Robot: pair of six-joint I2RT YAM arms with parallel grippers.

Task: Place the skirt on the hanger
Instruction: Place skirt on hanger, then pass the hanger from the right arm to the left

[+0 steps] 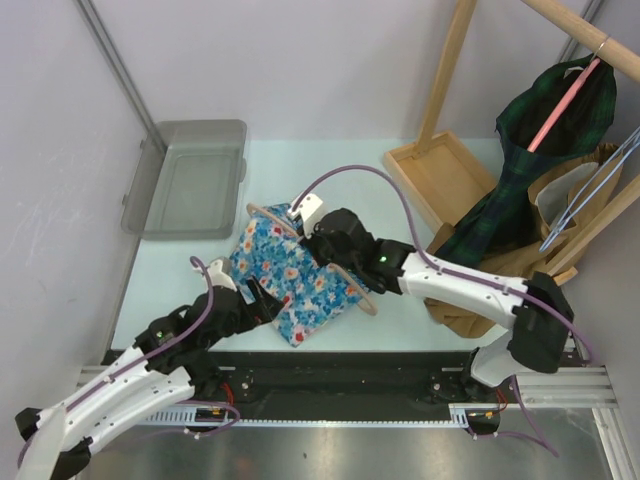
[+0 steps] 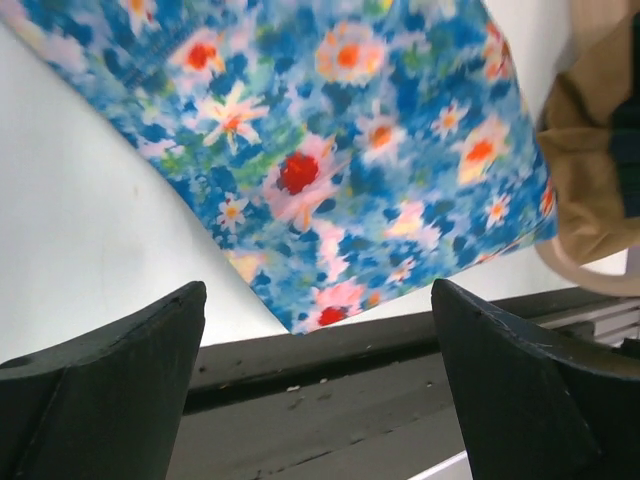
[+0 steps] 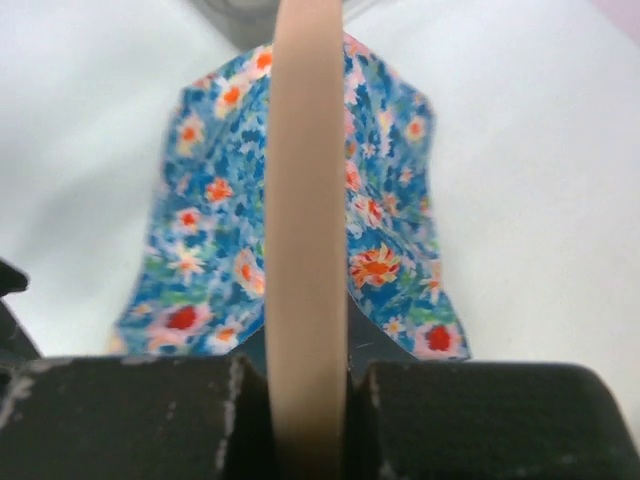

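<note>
Grey walls (image 1: 300, 60) are closing in the scene at the top and left of the overhead frame. A pale table (image 1: 180, 270) is filling the middle.

A wooden rack (image 1: 447, 70) is standing at the upper right, its tray-like base (image 1: 440, 180) resting on the table. A dark plaid garment (image 1: 510, 190) is hanging from the rack on a pink hanger, with wire hangers (image 1: 590, 195) dangling just beside it at the right edge. A tan cloth (image 1: 455, 308) is lying bunched under the right arm, near the lower right end of the skirt. A grey plastic bin (image 1: 190, 178) is sitting at the upper left, well apart from everything else.

The skirt (image 1: 285, 275), blue with red and white flowers, is lying flat at the centre of the table. The wooden hanger (image 1: 365, 303) is running across it from upper left to lower right, and the right gripper is partly covering the hanger's middle.

The right gripper (image 1: 322, 243) is clamping the hanger; in the right wrist view the wooden bar is running straight up between its 2 fingers. The left gripper (image 1: 262, 300) is sitting just beside the skirt's lower left edge, its 2 fingers (image 2: 130, 350) spread wide and grasping nothing.
</note>
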